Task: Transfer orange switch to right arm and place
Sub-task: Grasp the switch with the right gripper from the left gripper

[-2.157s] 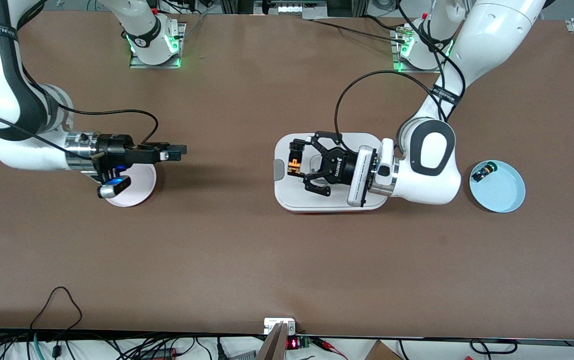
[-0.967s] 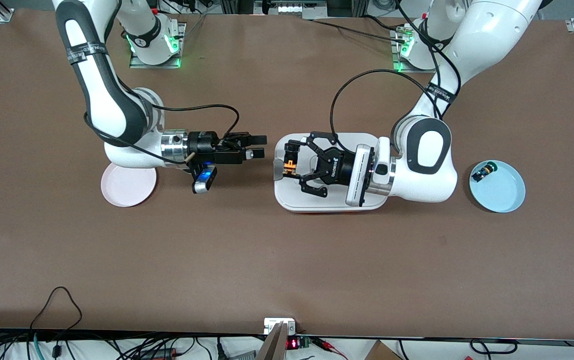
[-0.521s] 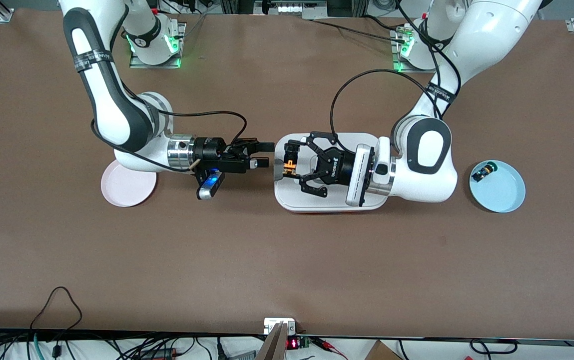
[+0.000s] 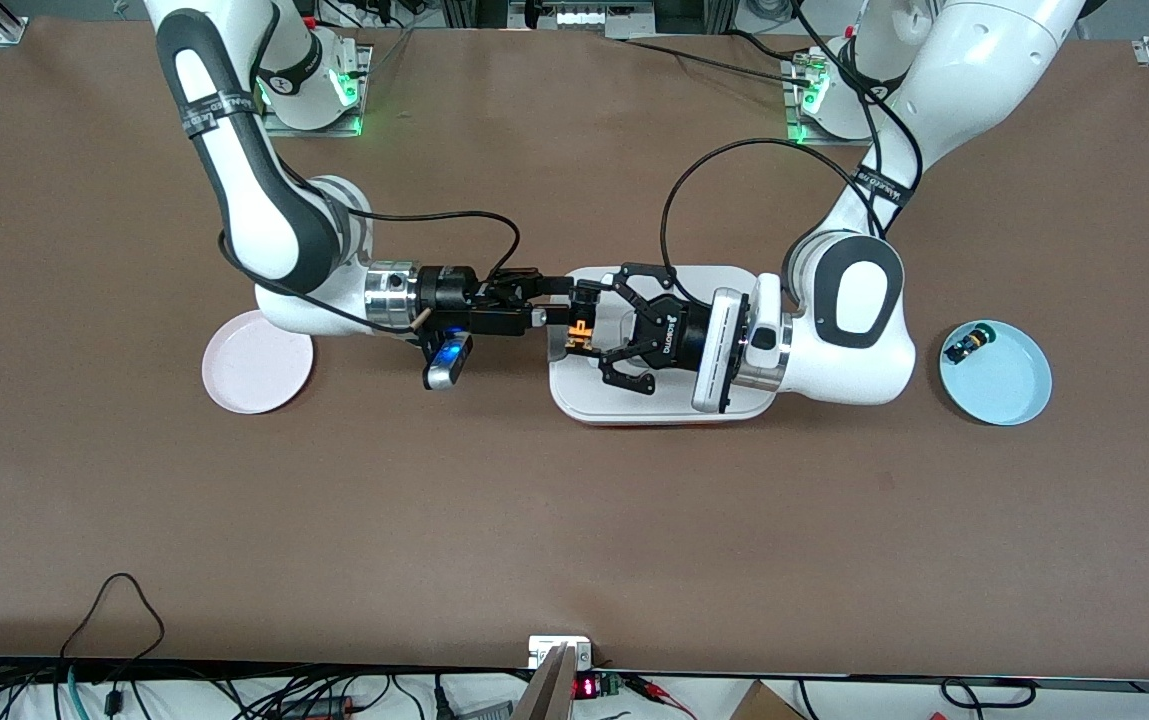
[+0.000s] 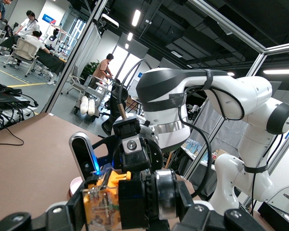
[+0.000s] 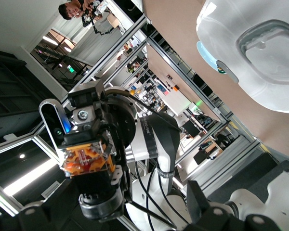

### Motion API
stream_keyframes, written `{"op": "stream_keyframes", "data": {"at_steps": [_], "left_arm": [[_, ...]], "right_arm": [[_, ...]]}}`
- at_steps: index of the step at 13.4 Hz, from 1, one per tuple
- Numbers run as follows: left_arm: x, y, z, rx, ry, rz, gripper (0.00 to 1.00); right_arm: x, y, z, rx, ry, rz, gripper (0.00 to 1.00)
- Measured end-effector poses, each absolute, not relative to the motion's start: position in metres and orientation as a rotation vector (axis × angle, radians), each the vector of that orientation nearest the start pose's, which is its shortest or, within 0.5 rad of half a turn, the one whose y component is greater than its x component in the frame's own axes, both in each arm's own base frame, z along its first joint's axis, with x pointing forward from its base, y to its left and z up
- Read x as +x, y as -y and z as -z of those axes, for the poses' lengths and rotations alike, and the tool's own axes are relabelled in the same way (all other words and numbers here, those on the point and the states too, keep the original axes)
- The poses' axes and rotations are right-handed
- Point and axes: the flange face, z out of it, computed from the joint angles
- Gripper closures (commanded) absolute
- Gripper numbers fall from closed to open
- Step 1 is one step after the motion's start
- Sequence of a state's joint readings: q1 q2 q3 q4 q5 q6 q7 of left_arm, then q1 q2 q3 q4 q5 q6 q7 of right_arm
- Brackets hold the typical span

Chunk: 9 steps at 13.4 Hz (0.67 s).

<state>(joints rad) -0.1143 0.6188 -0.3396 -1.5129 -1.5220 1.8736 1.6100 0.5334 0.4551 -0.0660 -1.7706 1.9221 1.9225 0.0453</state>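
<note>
Orange plastic shows between the left gripper [image 4: 589, 322]'s black fingers: the switch [image 4: 577, 331] is clamped there, held in the air over the white tray [image 4: 734, 405]'s edge toward the right arm's end of the table. You are at the handover. The right gripper [image 4: 546, 300] has its slim jaws wide, set about the switch's black body but not yet closed on it. Your next move, as I judge it, is to close the right jaws firmly before the left lets go. The switch's long axis seems to lie level, across the line between the two grippers; I cannot tell which way the cap points. The pink plate [image 4: 256, 374] looks like the likely drop spot.
</note>
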Motion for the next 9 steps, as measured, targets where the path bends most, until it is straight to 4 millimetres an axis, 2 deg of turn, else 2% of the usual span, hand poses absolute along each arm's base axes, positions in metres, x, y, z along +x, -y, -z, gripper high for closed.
{"op": "stream_keyframes", "data": {"at_steps": [3, 9], "left_arm": [[0.634, 0.338, -0.377, 1.327, 0.928, -0.704, 0.72], [0.633, 0.341, -0.378, 1.324, 0.931, -0.701, 0.72]], "right_arm": [[0.574, -0.377, -0.367, -1.472, -0.594, -0.560, 0.01], [0.579, -0.374, -0.371, -1.469, -0.598, -0.546, 0.05]]}}
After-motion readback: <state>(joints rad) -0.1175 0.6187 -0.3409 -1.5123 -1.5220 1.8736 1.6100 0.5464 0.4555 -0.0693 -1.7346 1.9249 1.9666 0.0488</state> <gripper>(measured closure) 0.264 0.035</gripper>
